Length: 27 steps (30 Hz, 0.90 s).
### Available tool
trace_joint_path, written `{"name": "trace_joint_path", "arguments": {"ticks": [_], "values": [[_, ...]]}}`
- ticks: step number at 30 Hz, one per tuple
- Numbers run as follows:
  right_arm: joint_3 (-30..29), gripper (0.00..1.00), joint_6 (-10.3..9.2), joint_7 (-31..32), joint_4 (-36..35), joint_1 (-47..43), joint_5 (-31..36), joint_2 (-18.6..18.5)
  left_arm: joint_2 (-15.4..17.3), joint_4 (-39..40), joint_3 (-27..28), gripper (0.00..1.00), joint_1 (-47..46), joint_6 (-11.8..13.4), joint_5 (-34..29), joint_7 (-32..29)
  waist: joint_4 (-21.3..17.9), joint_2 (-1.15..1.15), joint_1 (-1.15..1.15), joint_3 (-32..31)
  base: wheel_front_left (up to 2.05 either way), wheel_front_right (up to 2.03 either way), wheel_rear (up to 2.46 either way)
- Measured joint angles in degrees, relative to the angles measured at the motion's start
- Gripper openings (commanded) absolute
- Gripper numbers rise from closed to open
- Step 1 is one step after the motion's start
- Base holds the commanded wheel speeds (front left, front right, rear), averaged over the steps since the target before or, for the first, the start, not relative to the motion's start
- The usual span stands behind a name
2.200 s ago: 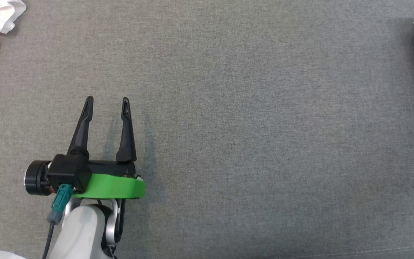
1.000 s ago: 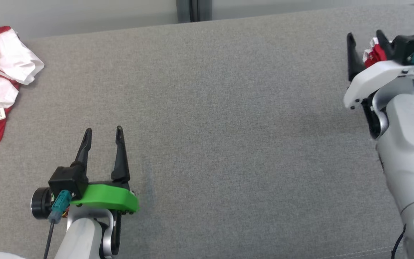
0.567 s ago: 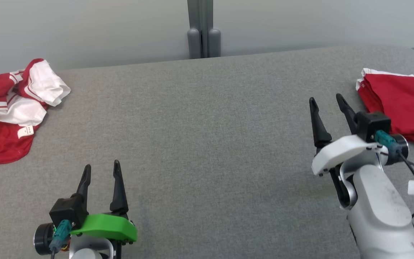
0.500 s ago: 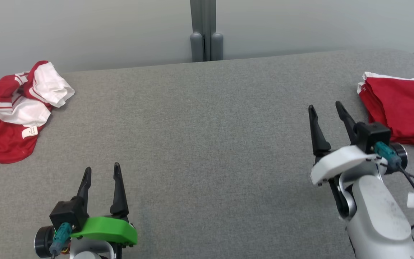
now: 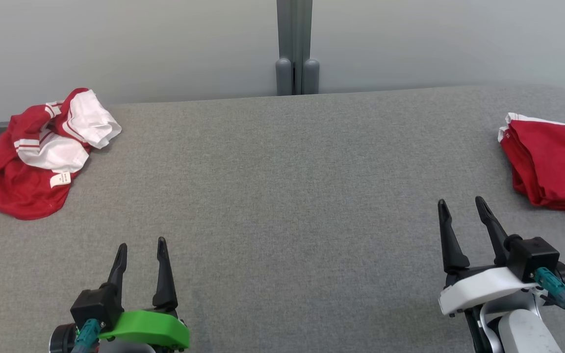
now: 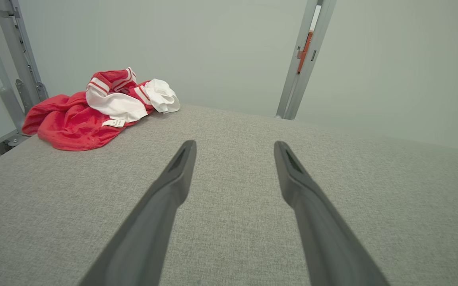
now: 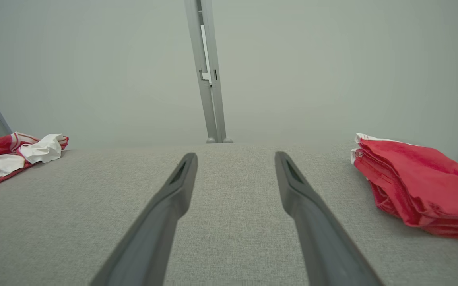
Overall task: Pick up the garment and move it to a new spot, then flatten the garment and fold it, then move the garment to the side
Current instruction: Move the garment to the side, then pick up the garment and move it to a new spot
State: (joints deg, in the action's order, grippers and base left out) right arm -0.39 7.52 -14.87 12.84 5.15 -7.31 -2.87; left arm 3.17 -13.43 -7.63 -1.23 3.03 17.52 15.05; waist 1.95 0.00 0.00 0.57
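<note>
1. Nearest, at the lower left of the head view, the left gripper [image 5: 142, 242] hovers over the grey table [image 5: 282, 206]. Its two dark fingers are spread and hold nothing.
2. At the lower right, the right gripper [image 5: 459, 200] also has its fingers spread, with only bare cloth surface between them.
3. The middle of the table between the two grippers is bare.
4. Farther off, by the table's right edge, lies the folded garment [image 5: 552, 164]. It is a red, layered stack with a white trim at its far corner, well apart from the right gripper and ahead of it to the right.
5. At the far left corner lies the crumpled garment [image 5: 22, 189], a red and white heap with striped bands and a small white label [image 5: 60, 179]. Part of it hangs over the table's left edge. It may be more than one piece; the folds hide that.
6. Behind the table stands a grey post [image 5: 295, 49] against a pale wall [image 5: 115, 44].
</note>
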Motion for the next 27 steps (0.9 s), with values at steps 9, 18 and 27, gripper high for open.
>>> {"name": "trace_joint_path", "arguments": {"ticks": [9, 18, 27], "values": [[0.8, 1.0, 0.0, 1.0, -1.5, -1.4, -1.2, 0.0, -0.2, -0.1, -0.1, 1.0, 0.0, -0.3, -0.1, 0.0, 0.1, 0.0, 0.0, 0.0, 0.0, 0.0, 0.0], [0.7, 1.0, 0.0, 1.3, -2.0, -1.7, -1.4, 0.0, -0.2, -0.1, -0.1, 1.0, 0.0, -0.3, -0.5, 0.0, 0.5, 0.0, 0.0, 0.0, 0.0, 0.0, 0.0], [0.8, 1.0, 0.0, 1.4, -2.5, -2.3, -1.6, 0.0, -0.3, 0.1, -0.4, 1.0, -0.6, -0.3, -0.7, 0.0, 2.4, 0.0, 0.0, 0.1, 0.0, 0.0, 0.0]]}}
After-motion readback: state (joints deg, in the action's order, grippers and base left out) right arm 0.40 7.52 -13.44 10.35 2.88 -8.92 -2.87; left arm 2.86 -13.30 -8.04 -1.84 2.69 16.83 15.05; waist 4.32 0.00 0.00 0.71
